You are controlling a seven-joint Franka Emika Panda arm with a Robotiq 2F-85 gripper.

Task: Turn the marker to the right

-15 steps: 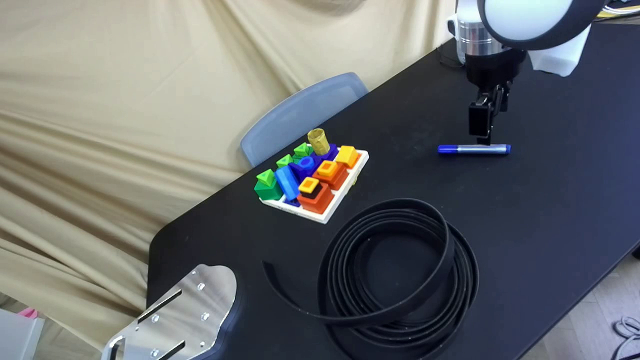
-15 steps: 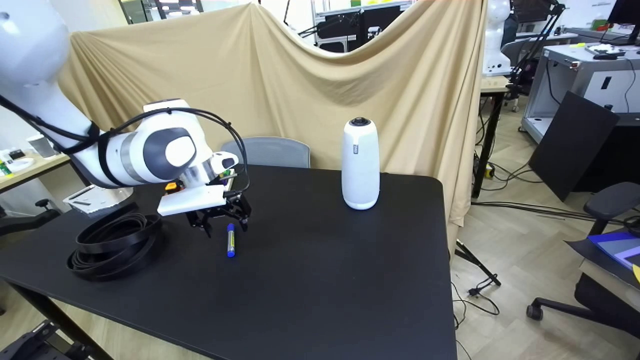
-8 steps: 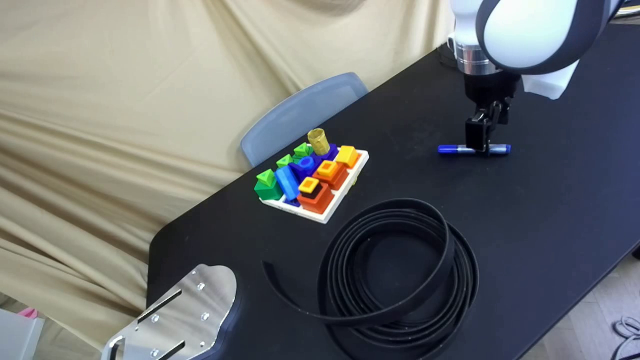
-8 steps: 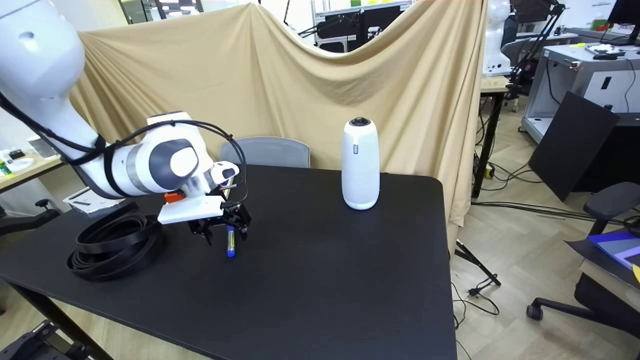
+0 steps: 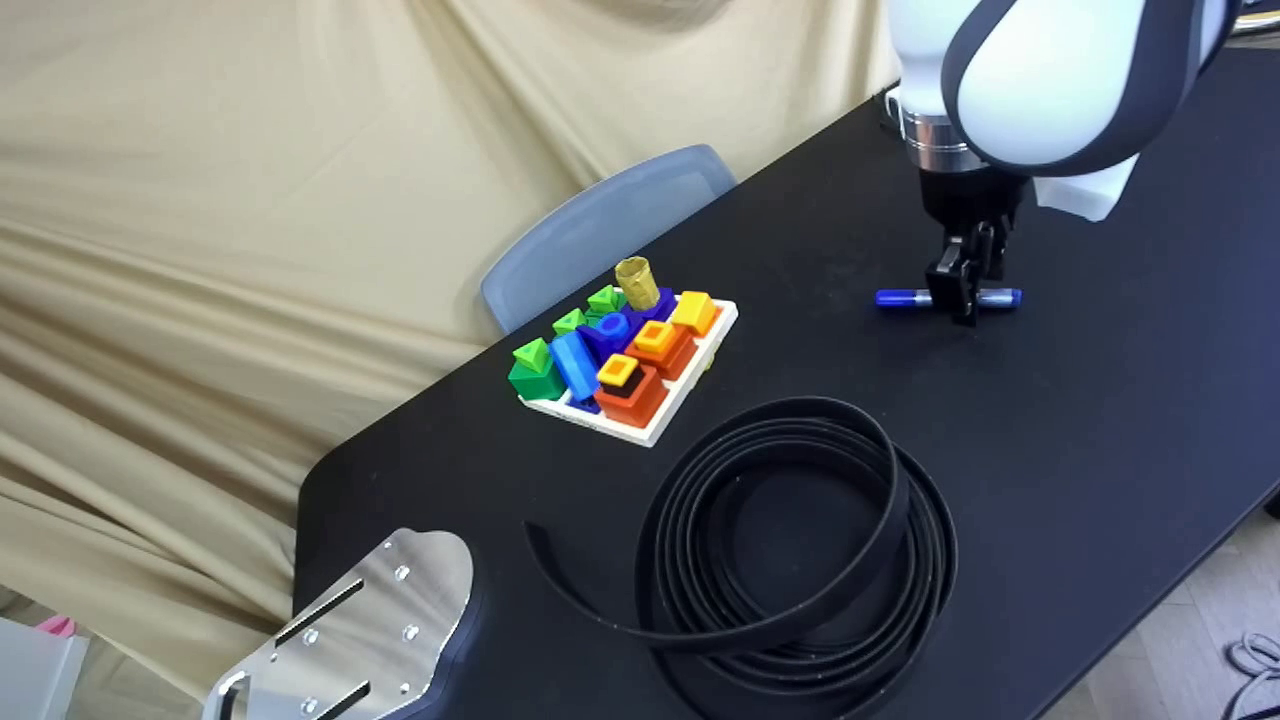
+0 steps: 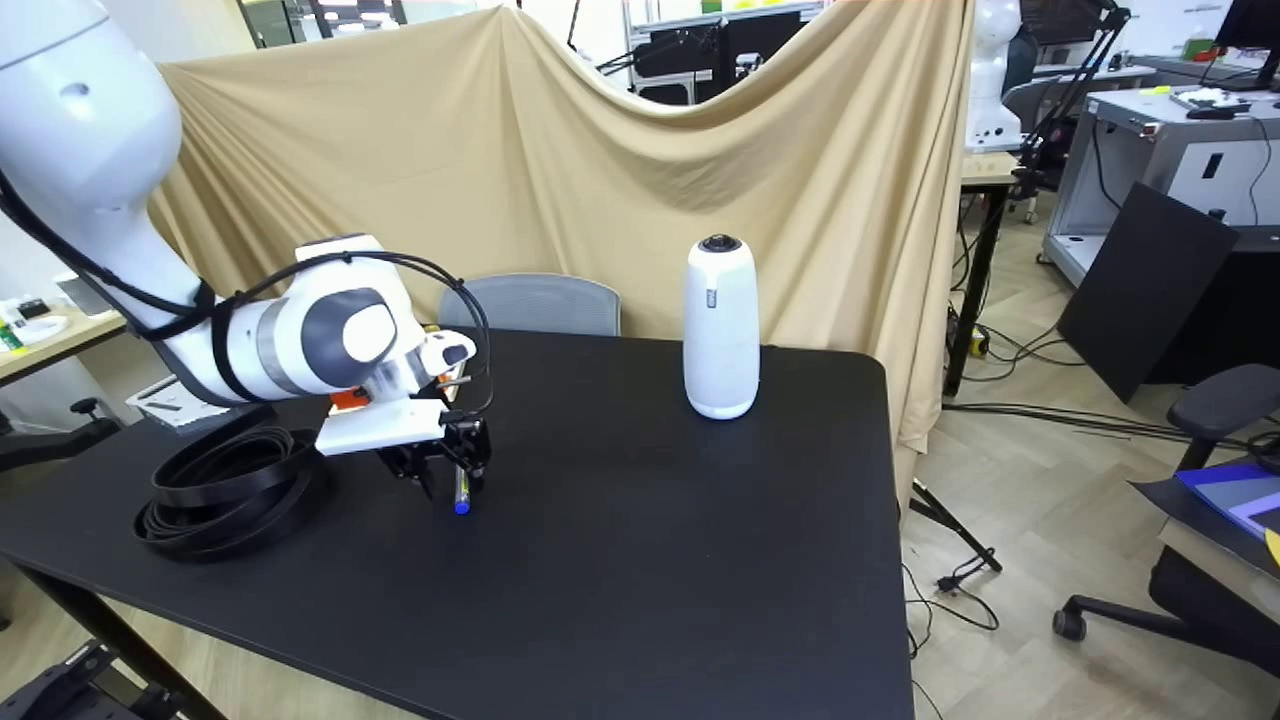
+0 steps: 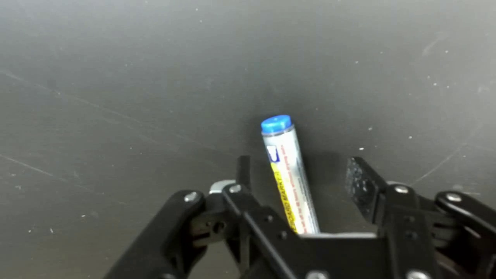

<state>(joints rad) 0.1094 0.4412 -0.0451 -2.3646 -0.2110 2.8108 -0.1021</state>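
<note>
1. Gripper [image 7: 302,176]: fingers spread, unclenched; gaps show either side of marker [image 7: 290,182].
2. Marker: between the fingers, lying on table [image 7: 116,69].
3. Coil [image 5: 680,540], blocks [image 5: 655,345]: well apart from gripper.

Beige drape [image 6: 600,200] behind black table [image 6: 650,560]

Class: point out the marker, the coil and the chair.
Marker [image 7: 290,174]: wrist view, on its printed barrel.
Coil [image 6: 235,490]: in an exterior view, on its upper loop.
Chair [image 5: 608,232]: in an exterior view, on its backrest.
</note>
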